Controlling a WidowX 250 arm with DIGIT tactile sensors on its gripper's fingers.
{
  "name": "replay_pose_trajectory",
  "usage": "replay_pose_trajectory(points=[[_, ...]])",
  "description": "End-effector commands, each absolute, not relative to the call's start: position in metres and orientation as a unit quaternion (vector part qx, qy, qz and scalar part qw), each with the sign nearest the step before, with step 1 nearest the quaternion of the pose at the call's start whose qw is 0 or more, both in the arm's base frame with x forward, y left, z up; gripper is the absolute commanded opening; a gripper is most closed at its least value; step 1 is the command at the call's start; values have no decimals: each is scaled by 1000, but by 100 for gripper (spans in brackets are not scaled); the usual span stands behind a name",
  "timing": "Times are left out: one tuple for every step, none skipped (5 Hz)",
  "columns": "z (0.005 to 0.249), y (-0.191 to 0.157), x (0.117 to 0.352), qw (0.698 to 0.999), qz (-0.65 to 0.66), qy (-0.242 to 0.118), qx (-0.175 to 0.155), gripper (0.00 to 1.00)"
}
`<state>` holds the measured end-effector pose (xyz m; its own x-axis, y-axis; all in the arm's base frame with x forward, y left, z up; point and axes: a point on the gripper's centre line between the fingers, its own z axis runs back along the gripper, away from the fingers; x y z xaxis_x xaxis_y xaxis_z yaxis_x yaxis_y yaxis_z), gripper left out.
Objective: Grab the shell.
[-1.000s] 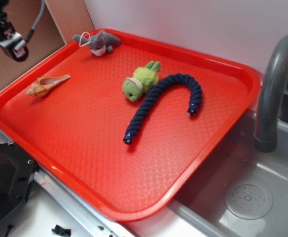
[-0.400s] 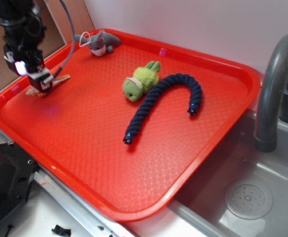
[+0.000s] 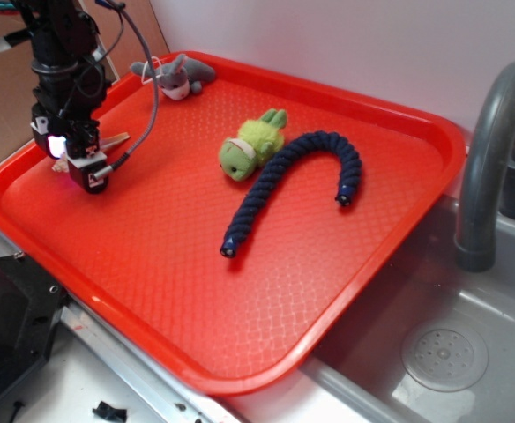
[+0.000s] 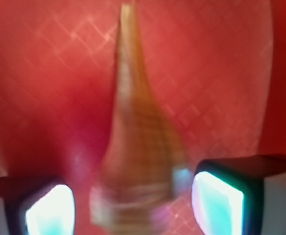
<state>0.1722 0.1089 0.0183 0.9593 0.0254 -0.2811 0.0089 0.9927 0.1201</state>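
The shell (image 4: 133, 147) is a tan-orange spiral conch lying on the red tray (image 3: 266, 291) near its left rim. In the exterior view only its pointed tip (image 3: 115, 139) and a bit of its broad end show beside the arm. My gripper (image 3: 79, 167) is lowered straight over the shell. In the wrist view the gripper (image 4: 133, 205) is open, its two lit fingers (image 4: 216, 203) standing on either side of the shell's broad knobby end with small gaps. The shell's long point runs away from me.
A grey plush (image 3: 176, 76) lies at the tray's far corner. A green plush (image 3: 249, 145) and a dark blue rope (image 3: 293, 181) lie mid-tray. A sink (image 3: 443, 352) and grey faucet (image 3: 491, 159) are to the right. The tray's left rim is close to the gripper.
The arm came in from the upper left and dropped down onto the tray, now straddling the shell and hiding most of it in the exterior view. The shell has not moved.
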Motion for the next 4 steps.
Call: replay_pose_trajectory(points=[[22,113,173,989,27,135,60,0],[45,109,174,988,46,116,88,0],[96,87,181,988,71,99,91,0],[147,46,187,993,74,74,59,0]])
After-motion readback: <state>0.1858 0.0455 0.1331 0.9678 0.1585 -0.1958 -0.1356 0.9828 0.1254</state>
